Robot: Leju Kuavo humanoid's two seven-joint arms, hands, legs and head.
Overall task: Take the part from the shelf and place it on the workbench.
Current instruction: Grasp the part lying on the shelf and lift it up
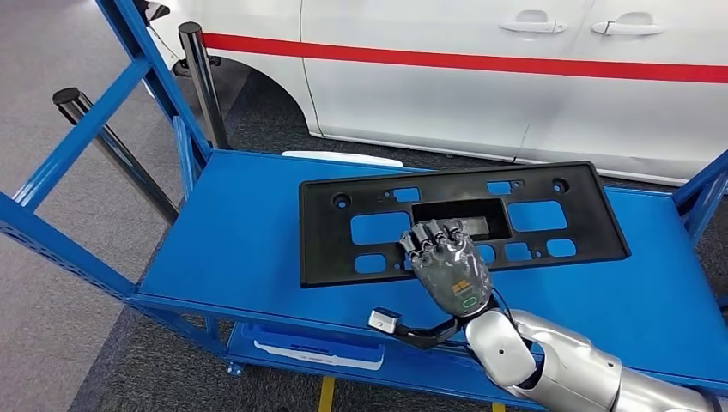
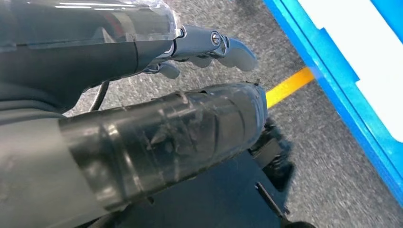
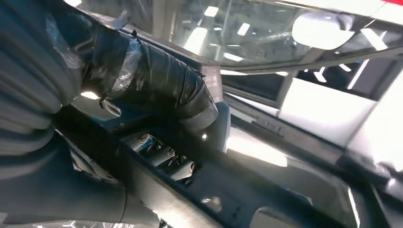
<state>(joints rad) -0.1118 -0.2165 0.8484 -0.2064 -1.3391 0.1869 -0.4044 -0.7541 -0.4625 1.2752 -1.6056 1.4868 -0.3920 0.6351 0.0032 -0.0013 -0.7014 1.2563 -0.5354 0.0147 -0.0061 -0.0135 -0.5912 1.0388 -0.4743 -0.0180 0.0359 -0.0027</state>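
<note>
At the far left, the blue shelf frame (image 1: 81, 137) slants up beside two dark posts (image 1: 204, 81), and under the top deck a blue bin (image 1: 313, 345) sits on the lower level; its contents cannot be made out. The left hand (image 2: 157, 95) hangs low over grey floor with a yellow line (image 2: 288, 85), its fingers loosely curled and holding nothing, apparently kept out of the way. Further right, the part, a black plastic panel with cut-outs (image 1: 532, 210), is held up off the blue shelf deck (image 1: 232, 232), well apart from any workbench. The right hand (image 1: 446, 262) holds its near edge, fingers hooked into a central opening, which looks like a grip for lifting; whether the thumb closes underneath cannot be told. Behind stands a white car (image 1: 515, 77) with a red stripe.
</note>
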